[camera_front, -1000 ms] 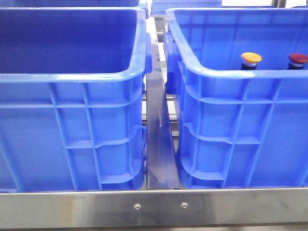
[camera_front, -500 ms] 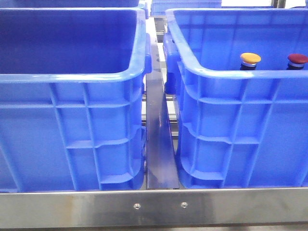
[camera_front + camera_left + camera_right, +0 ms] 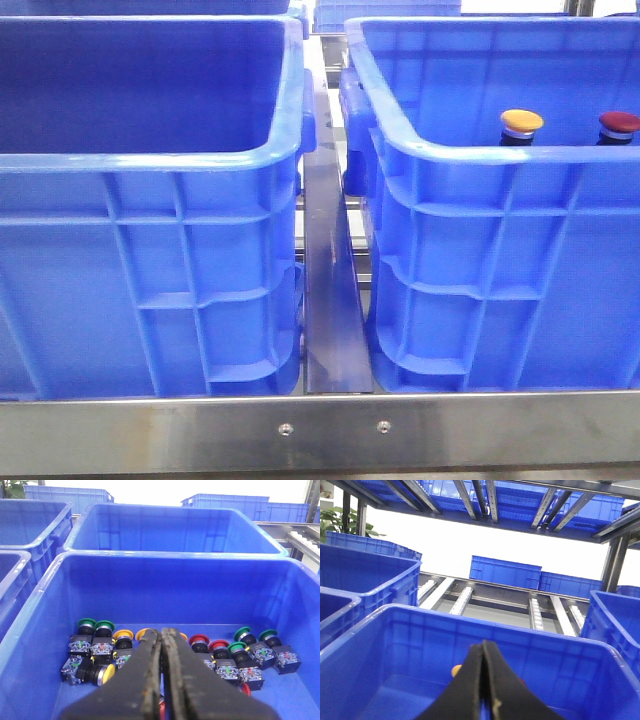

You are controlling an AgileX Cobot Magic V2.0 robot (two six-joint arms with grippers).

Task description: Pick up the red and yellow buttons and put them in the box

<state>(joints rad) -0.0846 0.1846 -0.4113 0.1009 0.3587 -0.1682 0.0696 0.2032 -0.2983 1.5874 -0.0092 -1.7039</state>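
Observation:
In the front view a yellow button and a red button stand upright inside the right blue box, with only their caps and collars above its rim. Neither gripper shows there. My left gripper is shut with nothing in it. It hangs over a blue bin holding several yellow buttons, red buttons and green ones. My right gripper is shut and holds nothing over a blue box. A yellow cap peeks out beside its fingers.
A second large blue bin fills the left of the front view, its floor hidden. A steel rail runs between the two bins and a steel bar crosses the front. More blue bins and roller tracks lie behind.

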